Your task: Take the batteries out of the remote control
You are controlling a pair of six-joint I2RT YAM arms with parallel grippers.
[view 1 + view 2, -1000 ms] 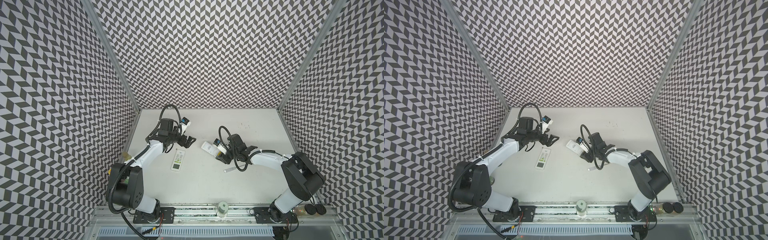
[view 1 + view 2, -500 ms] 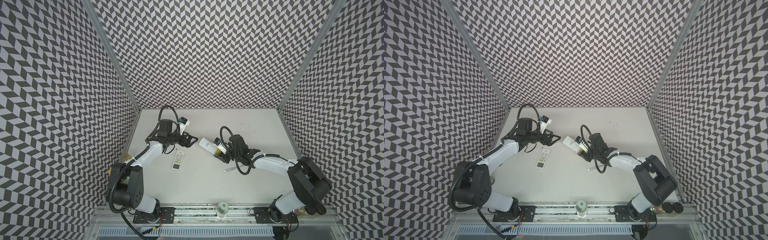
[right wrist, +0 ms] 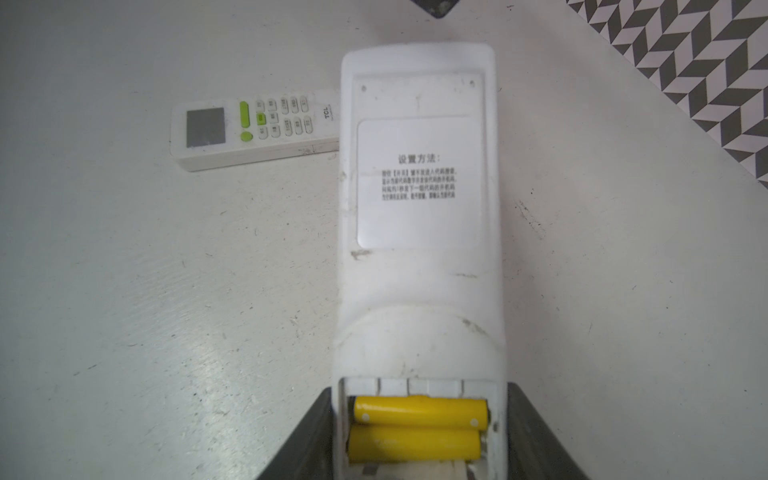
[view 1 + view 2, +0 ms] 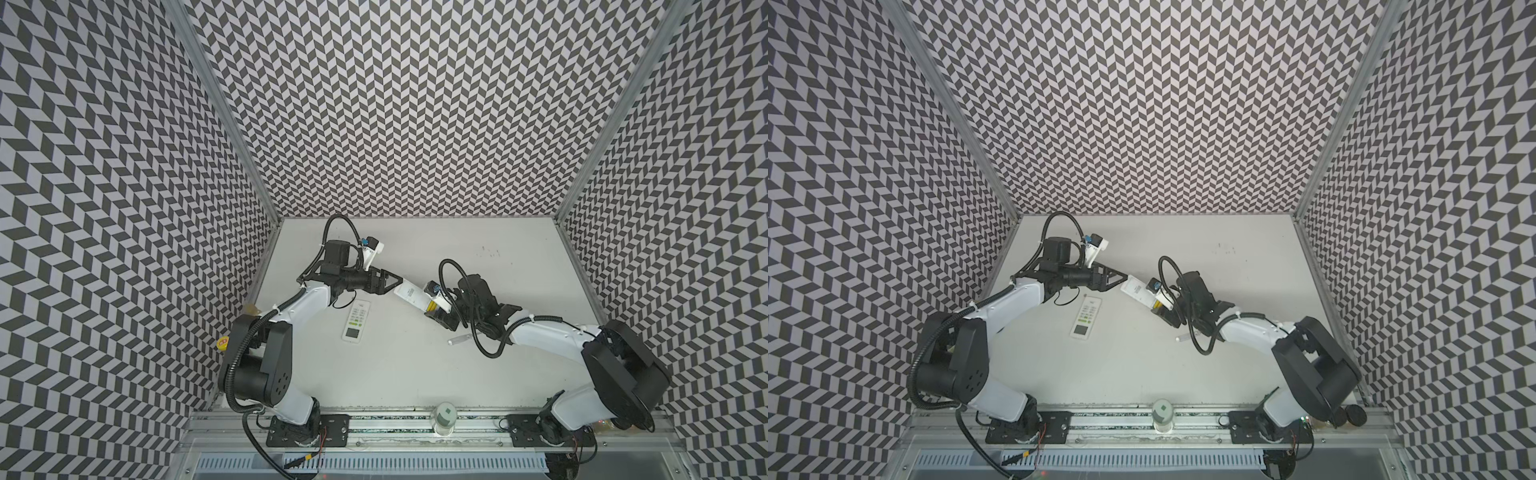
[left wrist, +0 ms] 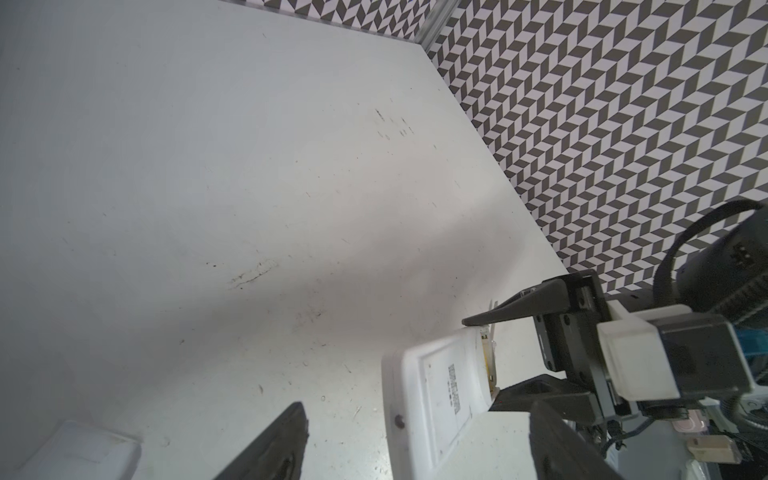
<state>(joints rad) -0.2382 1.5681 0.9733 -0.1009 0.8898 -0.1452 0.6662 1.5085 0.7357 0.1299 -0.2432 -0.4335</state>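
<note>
Toward the middle of the pale surface [image 4: 415, 374], the right fingers [image 3: 307, 440] are clamping the remote control [image 3: 419, 187] by its two long edges at the battery end, one finger on each side. They are holding it back-side up, with its printed label facing the right wrist camera, and it is appearing to hang clear of the surface. With the cover off, the battery compartment is lying open, and two yellow batteries [image 3: 419, 411] are sitting in it side by side, crosswise to the remote's length, right between the clamping fingers. At the opposite end of the remote control, the left fingers [image 5: 282, 449] are standing apart and straddling that end. A plain gap is showing between one finger and the remote's edge, and whether the other finger is touching it cannot be told. In both top views the two arms are reaching toward each other, with the remote control bridging the space between them. A second remote [image 4: 356, 322] is lying flat and face up on the surface, its screen and green buttons showing, just in front of the left fingers and apart from the held one. A small clear object [image 4: 457, 340] is lying beside the right arm's cable, too small to identify.
</note>
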